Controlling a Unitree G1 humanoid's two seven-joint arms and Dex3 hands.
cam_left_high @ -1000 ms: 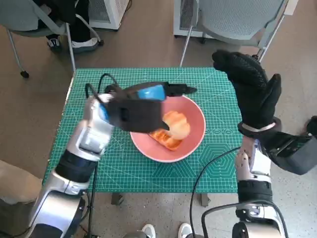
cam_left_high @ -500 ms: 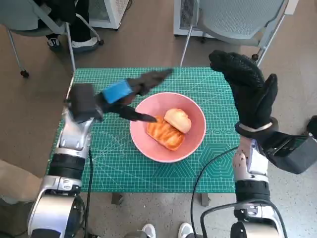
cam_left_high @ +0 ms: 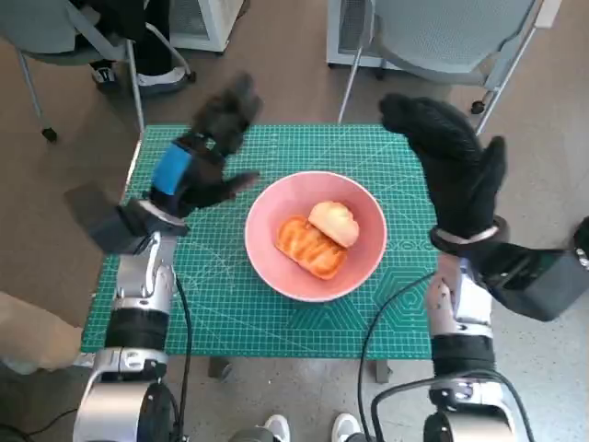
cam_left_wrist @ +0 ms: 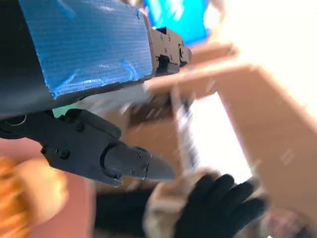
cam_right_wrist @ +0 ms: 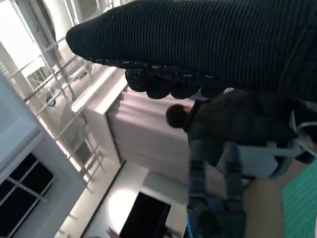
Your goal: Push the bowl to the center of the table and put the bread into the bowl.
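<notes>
The pink round bowl (cam_left_high: 315, 236) sits near the middle of the green gridded cutting mat (cam_left_high: 230, 313) that covers the small table, and I take the bowl as my landmark. Inside it I see two pieces of bread touching each other: a pale rounded bun (cam_left_high: 333, 222) on the far right side of the bowl's floor, and a flat orange-brown toasted slice (cam_left_high: 309, 247) lying just in front and left of the bun. In the left wrist view a blurred edge of the bread (cam_left_wrist: 27, 196) and the pink of the bowl show beside that hand's black fingers (cam_left_wrist: 99, 148).

Left of the bowl and a little beyond its far rim, my left hand (cam_left_high: 204, 157) with the blue tape on its back hangs raised above the mat, apart from the bowl. Its fingers are spread apart and it holds nothing, though the head view is blurred there.

Right of the bowl, my right hand (cam_left_high: 451, 166) in the black knitted glove stands upright over the mat's right edge, fingers extended and loose, nothing in it; it touches neither bowl nor bread.

Beyond the bowl, past the mat's far edge, grey chairs (cam_left_high: 442, 37) stand on the brown floor. In the right wrist view a person (cam_right_wrist: 223, 124) in dark clothes shows under the glove.
</notes>
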